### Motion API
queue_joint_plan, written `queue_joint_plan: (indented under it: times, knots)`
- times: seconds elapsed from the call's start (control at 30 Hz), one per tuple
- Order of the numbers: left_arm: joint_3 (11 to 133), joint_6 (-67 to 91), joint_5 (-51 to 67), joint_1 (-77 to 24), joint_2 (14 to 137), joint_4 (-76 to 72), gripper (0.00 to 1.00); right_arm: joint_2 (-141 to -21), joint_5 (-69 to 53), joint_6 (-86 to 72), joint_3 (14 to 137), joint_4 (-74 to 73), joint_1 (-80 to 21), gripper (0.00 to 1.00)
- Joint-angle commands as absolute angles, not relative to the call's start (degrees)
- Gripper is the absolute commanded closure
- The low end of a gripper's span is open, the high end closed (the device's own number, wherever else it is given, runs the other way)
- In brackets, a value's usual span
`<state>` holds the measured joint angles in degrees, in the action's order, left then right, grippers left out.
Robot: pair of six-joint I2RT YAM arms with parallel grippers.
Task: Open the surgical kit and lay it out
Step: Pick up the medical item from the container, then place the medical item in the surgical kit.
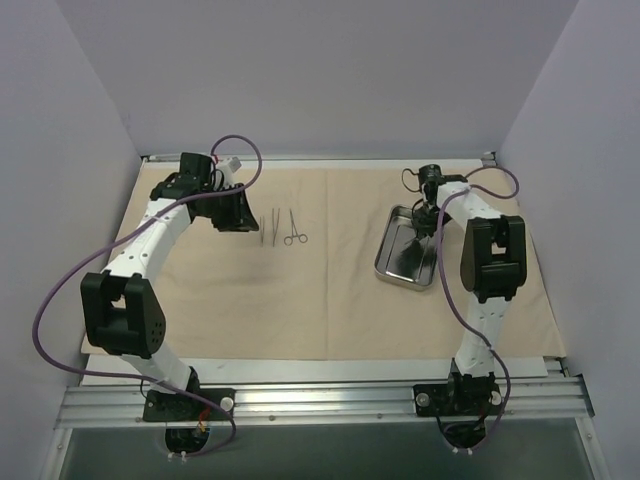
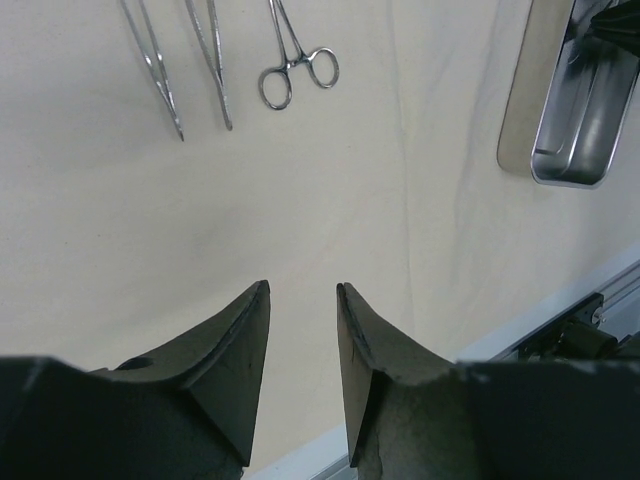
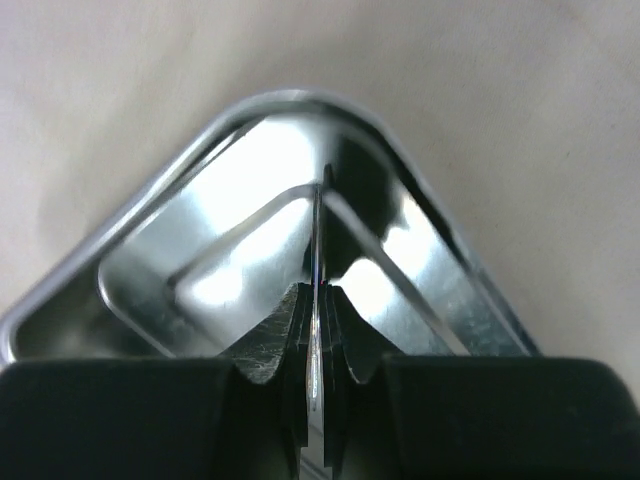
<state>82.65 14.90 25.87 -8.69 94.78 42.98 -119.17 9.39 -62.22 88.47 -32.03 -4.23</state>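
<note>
Top view: we see the cloth wrap (image 1: 340, 300) spread flat, instruments (image 1: 283, 228) left of centre, steel tray (image 1: 398, 268) right. Left wrist: left gripper (image 2: 302, 290) half-spread, empty above the cloth. Right wrist: right gripper (image 3: 318, 292) pinches a thin metal instrument over the tray.

1. A robot lab test cell: plain pale walls (image 1: 320, 80) box in the table (image 1: 330, 371) on three sides.
2. A left arm (image 1: 150, 235) and a right arm (image 1: 480, 320) are bolted to a metal rail (image 1: 320, 405) at the table's near edge.
3. A beige cloth (image 1: 330, 295) covers the table, a steel tray (image 1: 400, 262) on it.
</note>
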Motion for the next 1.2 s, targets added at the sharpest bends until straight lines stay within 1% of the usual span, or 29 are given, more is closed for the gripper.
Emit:
queue_joint_plan:
  times: [0.0,0.17,0.27,0.3,0.47,0.53,0.67,0.77,0.8,0.83,0.9,0.93,1.07,1.17]
  knots:
    - [84.99,15.55,27.77,-10.81,91.67,41.49,0.58,-110.67,7.83,-54.68,88.41,-34.98,-6.85,1.0]
    - [87.26,17.23,27.16,-15.98,90.79,39.73,0.56,-107.41,3.09,-43.08,91.57,-35.59,-11.5,1.0]
    - [89.11,17.4,24.53,-21.69,90.97,39.55,0.56,-105.91,1.15,-39.39,94.65,-36.39,-15.72,1.0]
    - [89.82,17.75,24.0,-24.23,91.23,39.2,0.55,-104.69,0.01,-39.11,94.83,-36.21,-16.69,1.0]
    - [90.79,22.58,24.25,-28.47,92.11,36.3,0.54,-100.64,-6.67,-42.09,93.7,-33.06,-21.17,1.0]
    - [90.97,24.77,24.87,-28.83,92.81,34.99,0.54,-98.53,-10.61,-42.27,92.12,-27.72,-22.14,1.0]
    - [90.53,29.09,28.74,-27.95,93.95,32.61,0.54,-95.11,-22.55,-39.21,87.82,-18.21,-23.64,1.0]
    - [89.83,29.88,29.62,-27.08,92.73,32.08,0.53,-91.06,-27.41,-38.85,81.23,-10.32,-23.03,1.0]
    - [89.3,30.06,30.49,-26.72,91.94,31.56,0.53,-89.75,-31.25,-38.5,78.95,-8.37,-23.03,1.0]
    - [88.77,30.75,33.37,-26.28,91.67,30.07,0.52,-89.3,-33.81,-38.32,77.88,-4.09,-23.03,1.0]
    - [86.84,32.07,37.07,-25.06,91.41,27.87,0.52,-87.73,-38.3,-38.84,74.9,-0.63,-23.11,1.0]
    - [86.05,34.08,41.35,-24.61,91.23,24.47,0.52,-87.19,-39.63,-39.28,73.66,4.34,-23.12,1.0]
    - [81.04,39.98,48.58,-23.91,89.74,12.85,0.51,-85.52,-43.32,-40.95,71.19,9.57,-23.03,1.0]
    - [78.14,43.06,50.09,-23.99,88.6,6.87,0.5,-85.34,-46.31,-42.97,70.23,14.14,-22.85,1.0]
